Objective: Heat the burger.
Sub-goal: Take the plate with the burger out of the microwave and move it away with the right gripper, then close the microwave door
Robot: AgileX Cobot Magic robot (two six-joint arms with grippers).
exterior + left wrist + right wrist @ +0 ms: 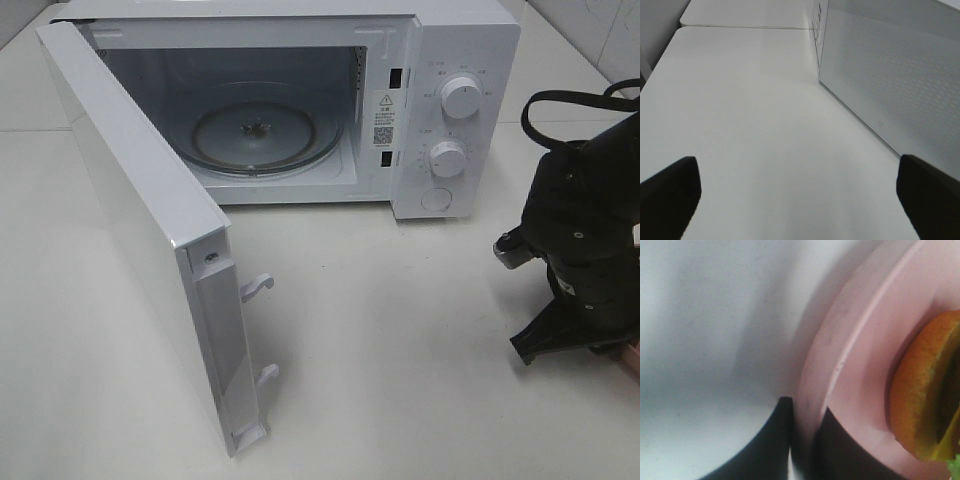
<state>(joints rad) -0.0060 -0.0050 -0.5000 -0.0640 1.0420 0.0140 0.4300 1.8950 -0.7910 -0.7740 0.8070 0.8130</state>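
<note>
In the right wrist view the burger, golden-brown bun with a bit of green lettuce at its edge, lies on a pink plate. My right gripper is shut on the plate's rim, one dark finger outside it and one inside. In the high view the black right arm hangs low at the right edge, with a sliver of the pink plate beside it; the burger is hidden there. My left gripper stands wide open over bare tabletop, holding nothing.
The white microwave stands at the back with its door swung fully open to the left. Inside lies the glass turntable. Two dials sit on its right panel. The door's perforated face is close to the left gripper.
</note>
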